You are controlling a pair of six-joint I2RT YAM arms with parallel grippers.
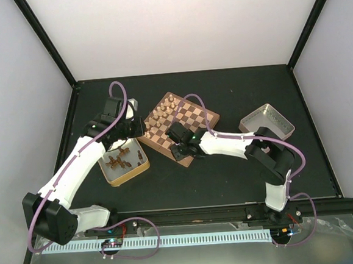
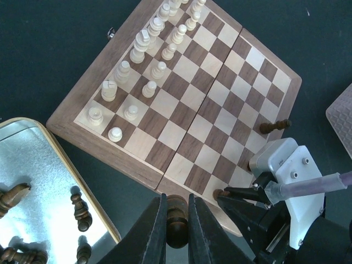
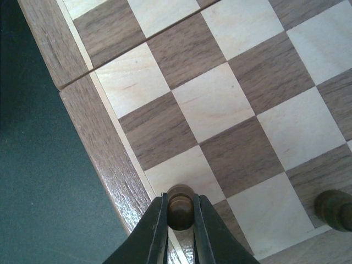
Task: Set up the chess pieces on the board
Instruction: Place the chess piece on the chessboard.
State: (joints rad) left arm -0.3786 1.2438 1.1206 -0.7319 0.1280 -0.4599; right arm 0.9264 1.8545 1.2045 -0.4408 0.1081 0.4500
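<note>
The board (image 1: 195,114) lies at an angle in mid-table, with pale chessmen (image 2: 144,42) in two rows along its far-left side. My left gripper (image 2: 176,201) hangs just off the board's near rim, shut on a dark brown chess piece (image 2: 177,223). My right gripper (image 3: 180,200) is shut on another dark chess piece (image 3: 180,208), which stands on a light square at the board's (image 3: 220,104) near edge. In the left wrist view this same gripper (image 2: 228,193) shows at the board's (image 2: 220,110) near corner. Two more dark pieces stand on the right-hand edge row.
A metal tray (image 1: 137,170) left of the board holds several dark pieces (image 1: 119,160); its shiny floor (image 2: 33,165) shows in the left wrist view. A second metal tray (image 1: 266,122) sits right of the board. Both arms reach over the black tabletop.
</note>
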